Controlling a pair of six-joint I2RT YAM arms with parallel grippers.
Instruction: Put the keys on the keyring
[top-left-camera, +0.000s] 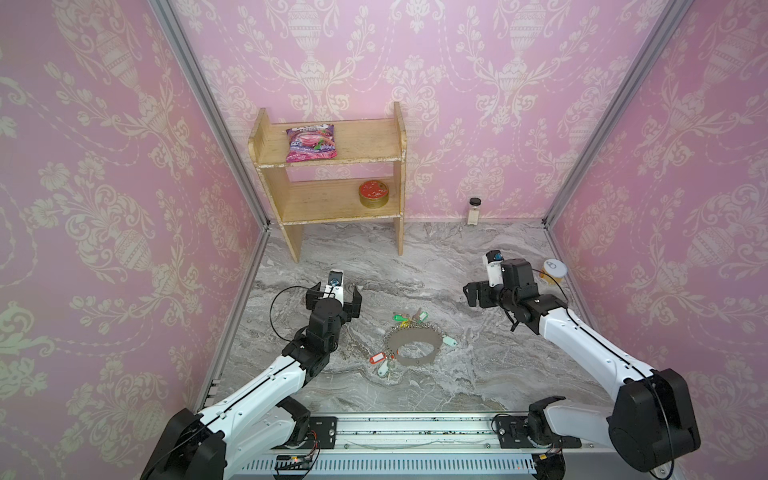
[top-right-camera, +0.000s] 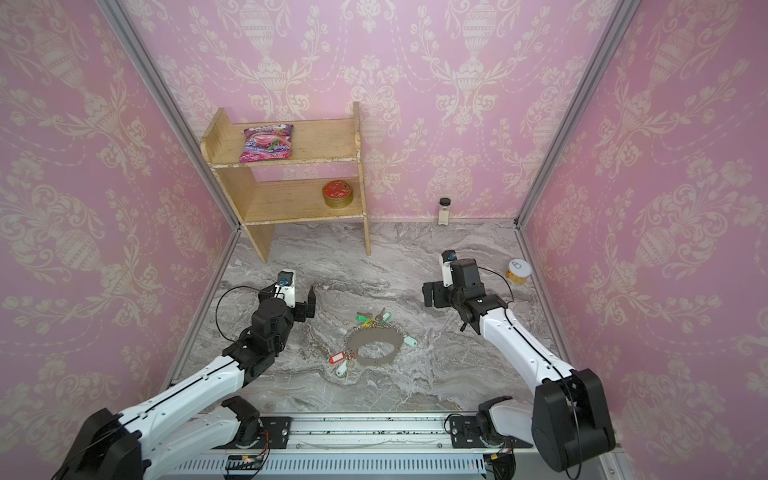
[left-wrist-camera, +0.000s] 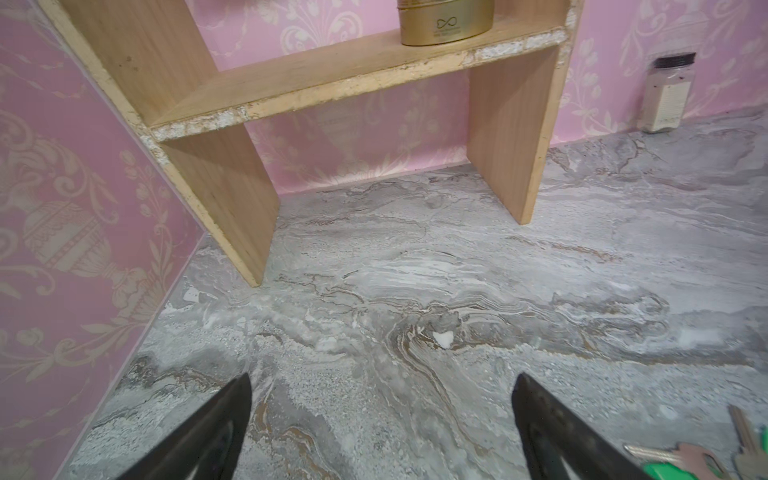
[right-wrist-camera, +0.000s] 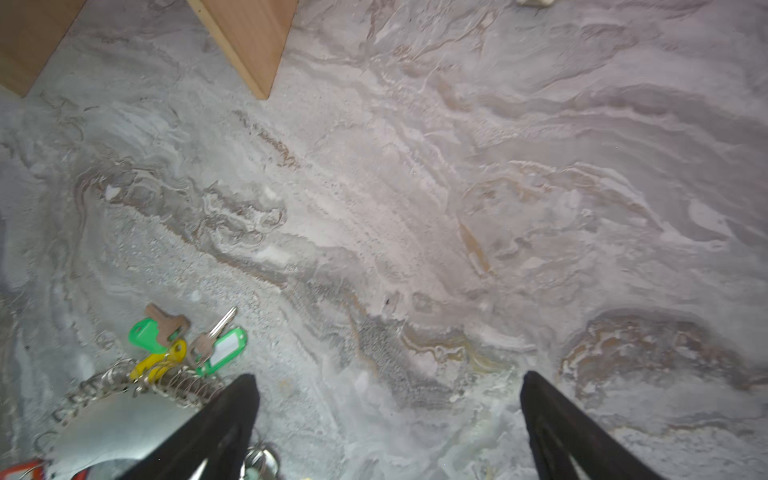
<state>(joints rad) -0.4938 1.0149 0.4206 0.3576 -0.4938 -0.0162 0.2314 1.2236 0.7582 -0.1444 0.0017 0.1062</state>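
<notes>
Well behind keyring (top-left-camera: 405, 341): shelf (top-left-camera: 316, 203), jar (top-left-camera: 473, 211).

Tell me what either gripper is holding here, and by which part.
Nothing is held. The left gripper and the right gripper both stand open with only bare table between their jaws; the keyring lies apart from both.

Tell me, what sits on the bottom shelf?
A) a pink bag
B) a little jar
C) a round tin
C: the tin sits on the lower shelf, while the bag lies on the top one and the jar stands on the table by the wall.
</notes>
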